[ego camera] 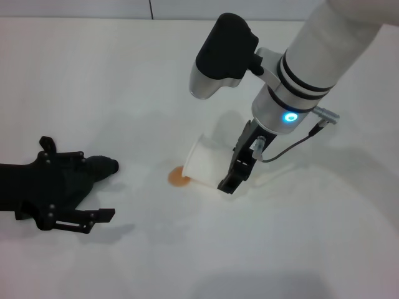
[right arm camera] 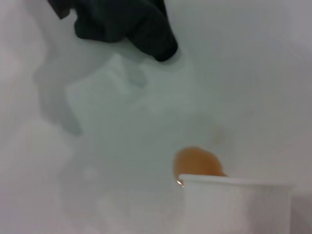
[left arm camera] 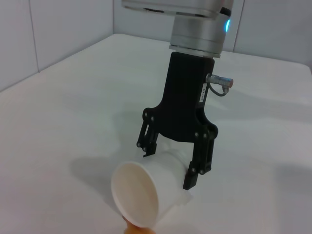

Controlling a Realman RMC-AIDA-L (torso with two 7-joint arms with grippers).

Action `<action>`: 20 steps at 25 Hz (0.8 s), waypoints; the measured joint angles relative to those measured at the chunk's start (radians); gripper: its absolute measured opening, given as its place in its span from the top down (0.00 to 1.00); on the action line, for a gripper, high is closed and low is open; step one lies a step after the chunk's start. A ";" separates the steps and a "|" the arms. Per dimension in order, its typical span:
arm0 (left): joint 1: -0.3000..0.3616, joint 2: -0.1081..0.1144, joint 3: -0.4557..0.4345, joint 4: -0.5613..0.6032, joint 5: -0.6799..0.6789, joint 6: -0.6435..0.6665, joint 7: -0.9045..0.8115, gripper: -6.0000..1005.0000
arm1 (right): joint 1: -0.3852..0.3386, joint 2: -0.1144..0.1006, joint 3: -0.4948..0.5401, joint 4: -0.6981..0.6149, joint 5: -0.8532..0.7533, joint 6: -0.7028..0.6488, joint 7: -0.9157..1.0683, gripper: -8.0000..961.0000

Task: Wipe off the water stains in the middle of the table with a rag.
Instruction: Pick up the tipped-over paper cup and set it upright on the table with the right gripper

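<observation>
Cup (ego camera: 202, 163) tipped on its side at frame centre, between the closing right gripper (ego camera: 232, 177) fingers, mouth almost over the water stains (ego camera: 179, 177). Best lifted clear first, kept level, set well away from the orange blot on the table (ego camera: 299, 249). Rag (ego camera: 100, 168) at lower left, under the left gripper (ego camera: 62, 193); those fingers are open. Then sweep straight across the blot.
</observation>
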 joint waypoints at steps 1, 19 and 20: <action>0.000 0.000 -0.002 -0.001 0.000 0.000 0.002 0.16 | -0.003 0.000 0.000 -0.003 0.006 0.001 -0.007 0.21; -0.001 0.003 -0.006 -0.011 -0.008 -0.002 -0.002 0.16 | -0.512 -0.016 0.485 -0.272 0.289 -0.055 -0.599 0.32; -0.002 0.002 -0.006 -0.011 -0.008 -0.002 -0.002 0.16 | -0.535 -0.016 0.509 -0.256 0.343 -0.053 -0.664 0.32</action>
